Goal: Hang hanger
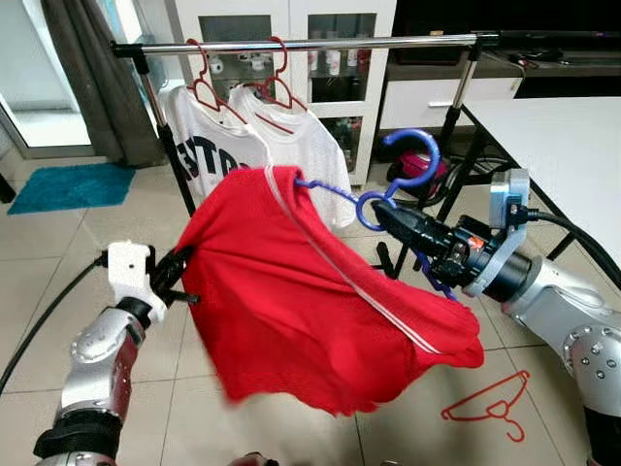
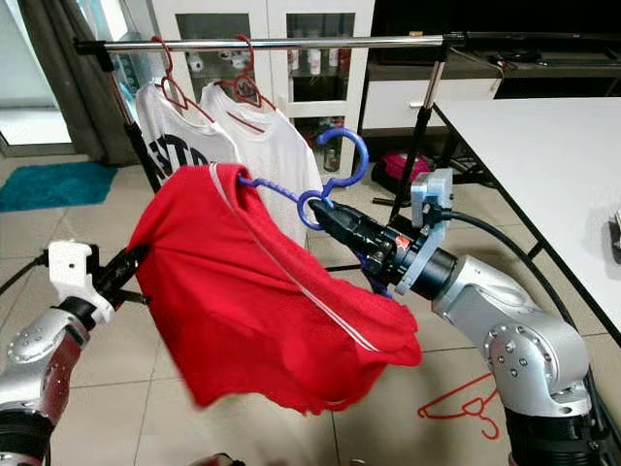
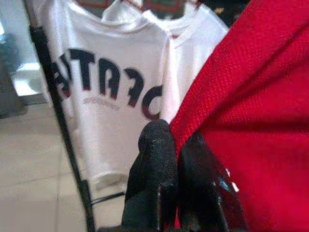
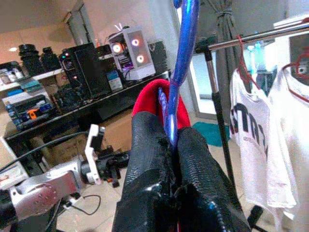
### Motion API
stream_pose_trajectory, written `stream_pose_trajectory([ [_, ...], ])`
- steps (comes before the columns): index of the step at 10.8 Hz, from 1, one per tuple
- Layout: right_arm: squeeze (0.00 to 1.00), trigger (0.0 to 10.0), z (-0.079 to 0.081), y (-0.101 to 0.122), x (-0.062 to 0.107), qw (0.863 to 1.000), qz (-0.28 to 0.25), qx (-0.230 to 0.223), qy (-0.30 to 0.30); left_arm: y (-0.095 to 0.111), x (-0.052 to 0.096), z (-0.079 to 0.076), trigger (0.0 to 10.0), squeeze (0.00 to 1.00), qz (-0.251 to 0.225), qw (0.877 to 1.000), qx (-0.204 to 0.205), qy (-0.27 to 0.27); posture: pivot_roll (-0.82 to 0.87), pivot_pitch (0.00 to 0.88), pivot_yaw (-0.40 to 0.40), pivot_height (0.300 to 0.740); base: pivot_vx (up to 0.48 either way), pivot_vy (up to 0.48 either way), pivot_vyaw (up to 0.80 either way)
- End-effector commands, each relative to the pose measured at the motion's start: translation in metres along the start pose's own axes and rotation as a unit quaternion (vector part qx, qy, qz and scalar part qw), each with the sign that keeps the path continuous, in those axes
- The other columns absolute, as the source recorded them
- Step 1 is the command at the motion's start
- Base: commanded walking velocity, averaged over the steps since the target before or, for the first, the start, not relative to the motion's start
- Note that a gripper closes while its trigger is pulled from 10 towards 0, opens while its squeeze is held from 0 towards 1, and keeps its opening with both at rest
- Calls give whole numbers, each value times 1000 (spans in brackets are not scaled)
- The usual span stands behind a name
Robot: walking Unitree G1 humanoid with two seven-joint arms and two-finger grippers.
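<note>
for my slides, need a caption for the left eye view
Right gripper holds blue hanger with red shirt below the rail.

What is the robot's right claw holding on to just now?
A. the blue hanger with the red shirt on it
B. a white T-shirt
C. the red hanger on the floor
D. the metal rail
A: the right gripper is shut on the blue hanger that carries the red shirt, below the rail.

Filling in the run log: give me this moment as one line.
right claw: shut on blue hanger | left claw: shut on red shirt | rail: hanger not yet hooked, below it
</note>
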State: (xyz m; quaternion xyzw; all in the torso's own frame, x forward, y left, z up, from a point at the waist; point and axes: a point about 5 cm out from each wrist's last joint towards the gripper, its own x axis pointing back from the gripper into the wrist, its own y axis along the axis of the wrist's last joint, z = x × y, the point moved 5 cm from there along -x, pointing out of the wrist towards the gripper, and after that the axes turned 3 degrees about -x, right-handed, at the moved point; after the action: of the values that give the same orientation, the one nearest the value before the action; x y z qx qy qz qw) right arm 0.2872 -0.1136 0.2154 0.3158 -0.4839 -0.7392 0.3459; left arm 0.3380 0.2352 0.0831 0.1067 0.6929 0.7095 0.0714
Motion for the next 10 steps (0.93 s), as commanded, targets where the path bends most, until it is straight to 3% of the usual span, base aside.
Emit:
stream_pose_trajectory([
  [1,0,0,-2,21,3,999,-32,34,-11,3,5,9,10000,1000,-1,1000,3,7,-197,0,45,710,0,0,0],
  [4,0,0,-36,5,1,988,15,71,-138,44,5,-30,10000,1000,-39,987,-50,-145,-201,0,34,710,0,0,0],
  [7,0,0,-42,-4,-16,981,26,77,-177,77,-1,-92,10000,1000,-73,945,-75,-310,-204,0,32,710,0,0,0],
  [8,0,0,-38,-6,-24,982,30,76,-172,77,-6,-117,10000,1000,-60,915,-121,-381,-204,0,26,710,0,0,0],
  [9,0,0,-28,-9,-34,985,46,80,-149,80,-10,-141,10000,1000,-52,872,-149,-463,-208,0,26,710,0,0,0],
  [10,0,0,-24,-10,-37,985,56,84,-138,81,-11,-149,10000,1000,-46,852,-162,-496,-211,0,29,710,0,0,0],
])
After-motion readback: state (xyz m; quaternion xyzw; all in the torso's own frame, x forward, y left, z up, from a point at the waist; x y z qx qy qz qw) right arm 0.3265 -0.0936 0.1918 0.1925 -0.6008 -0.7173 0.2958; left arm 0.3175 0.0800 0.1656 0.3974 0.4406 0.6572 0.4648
